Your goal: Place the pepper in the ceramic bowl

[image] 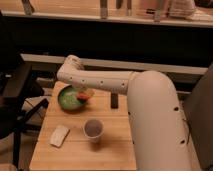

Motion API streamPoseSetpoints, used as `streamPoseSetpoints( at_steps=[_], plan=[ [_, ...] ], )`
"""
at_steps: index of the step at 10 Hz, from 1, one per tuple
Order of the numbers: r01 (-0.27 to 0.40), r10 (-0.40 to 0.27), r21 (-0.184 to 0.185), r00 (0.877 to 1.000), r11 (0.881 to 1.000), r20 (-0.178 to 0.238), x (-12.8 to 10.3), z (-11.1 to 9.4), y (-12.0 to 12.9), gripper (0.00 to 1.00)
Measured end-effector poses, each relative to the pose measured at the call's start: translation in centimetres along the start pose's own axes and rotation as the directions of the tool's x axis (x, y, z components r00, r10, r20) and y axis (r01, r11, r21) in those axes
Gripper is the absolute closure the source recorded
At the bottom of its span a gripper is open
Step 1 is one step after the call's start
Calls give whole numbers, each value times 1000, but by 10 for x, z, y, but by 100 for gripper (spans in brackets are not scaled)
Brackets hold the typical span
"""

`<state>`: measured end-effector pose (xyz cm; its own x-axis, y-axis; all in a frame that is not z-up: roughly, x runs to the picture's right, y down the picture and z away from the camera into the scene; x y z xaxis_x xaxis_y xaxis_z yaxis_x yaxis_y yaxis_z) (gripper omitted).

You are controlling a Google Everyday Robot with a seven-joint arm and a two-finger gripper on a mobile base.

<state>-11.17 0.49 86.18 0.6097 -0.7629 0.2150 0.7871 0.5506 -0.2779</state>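
The green ceramic bowl point(68, 99) sits at the back left of the wooden table point(115, 142). The orange-red pepper point(84, 95) shows at the bowl's right rim, just under my arm. My gripper point(82, 92) reaches down from the white arm to the bowl's right rim, right at the pepper. I cannot tell whether the pepper rests in the bowl or hangs from the gripper.
A white cup point(93, 129) stands in the middle of the table. A pale flat packet point(59, 135) lies at the front left. A small dark object point(114, 100) stands right of the bowl. A black chair point(15, 100) is left of the table.
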Motion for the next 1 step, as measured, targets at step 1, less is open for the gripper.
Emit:
streamPoseSetpoints(
  at_steps=[1],
  plan=[
    [0, 0, 1, 1000, 1000, 0, 0, 0, 0, 20]
  ],
)
